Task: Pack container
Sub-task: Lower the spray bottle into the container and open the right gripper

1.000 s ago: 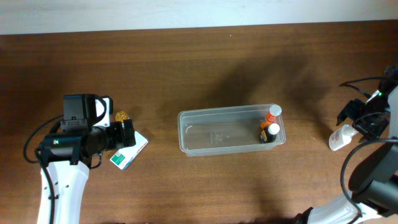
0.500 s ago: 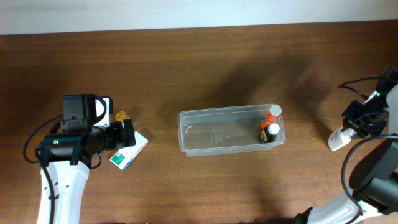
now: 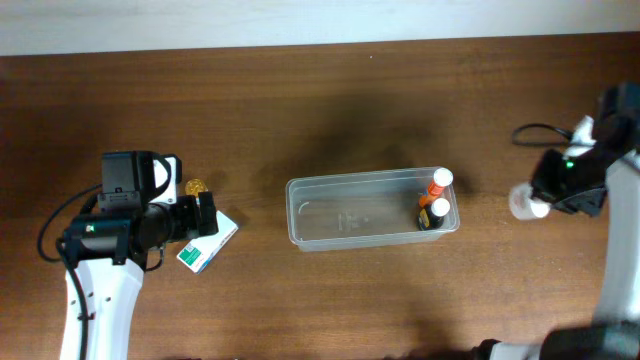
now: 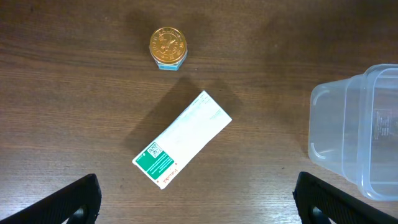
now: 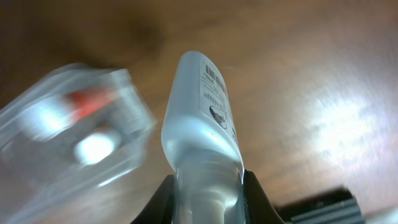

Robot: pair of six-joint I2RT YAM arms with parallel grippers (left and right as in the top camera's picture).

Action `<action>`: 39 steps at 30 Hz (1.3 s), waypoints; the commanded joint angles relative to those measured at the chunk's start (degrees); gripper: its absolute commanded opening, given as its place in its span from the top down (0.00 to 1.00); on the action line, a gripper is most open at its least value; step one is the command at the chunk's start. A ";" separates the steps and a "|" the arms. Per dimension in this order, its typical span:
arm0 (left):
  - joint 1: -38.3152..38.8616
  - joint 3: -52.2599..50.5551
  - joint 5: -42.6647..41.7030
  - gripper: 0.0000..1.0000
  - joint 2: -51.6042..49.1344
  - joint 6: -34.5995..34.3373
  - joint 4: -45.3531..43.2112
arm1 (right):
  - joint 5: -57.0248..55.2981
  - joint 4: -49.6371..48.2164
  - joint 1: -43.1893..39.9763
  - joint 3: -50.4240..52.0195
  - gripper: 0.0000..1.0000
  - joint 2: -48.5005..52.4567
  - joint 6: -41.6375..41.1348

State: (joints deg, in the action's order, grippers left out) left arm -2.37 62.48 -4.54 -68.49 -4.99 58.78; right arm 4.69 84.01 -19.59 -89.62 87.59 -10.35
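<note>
The container [image 3: 345,213], a clear shallow tub, lies at the table's middle; it also shows at the right edge of the left wrist view as the container [image 4: 367,124]. At its right end stand an orange bottle [image 3: 438,183] and a dark bottle [image 3: 433,212], both white-capped. My right gripper [image 3: 541,199] is shut on a white bottle [image 3: 521,201], held above the table just right of the tub. In the right wrist view the bottle [image 5: 202,118] sticks out from between the fingers [image 5: 255,198], with the container [image 5: 65,127] blurred behind. My left gripper [image 4: 198,202] hangs open over a white-and-green box [image 4: 182,140].
A small gold-lidded jar [image 4: 168,48] stands just beyond the box [image 3: 208,245]; from above the jar [image 3: 195,187] peeks out beside the left arm [image 3: 130,225]. A black cable [image 3: 530,130] runs near the right arm. Bare wood lies between box and tub.
My right gripper has shut on the white bottle, lifted it off the table and carried it left toward the tub. The left arm, box and jar have stayed put.
</note>
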 commanded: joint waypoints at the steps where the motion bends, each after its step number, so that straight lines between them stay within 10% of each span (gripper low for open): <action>1: 0.09 1.05 -0.63 0.00 -0.02 0.70 0.02 | 1.42 1.31 10.25 -4.55 0.83 -8.15 1.29; 12: 0.09 1.05 -0.63 0.00 -0.02 0.70 0.02 | 0.92 -1.46 29.75 -5.62 0.79 -5.46 -4.00; 39: 0.09 1.05 -0.63 0.01 -0.02 0.72 0.04 | -0.85 -7.98 30.47 -5.42 0.80 19.82 -6.64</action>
State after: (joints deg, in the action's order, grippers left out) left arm -2.37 62.50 -4.54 -68.49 -4.99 58.76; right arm 5.91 76.42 10.55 -94.83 104.81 -16.53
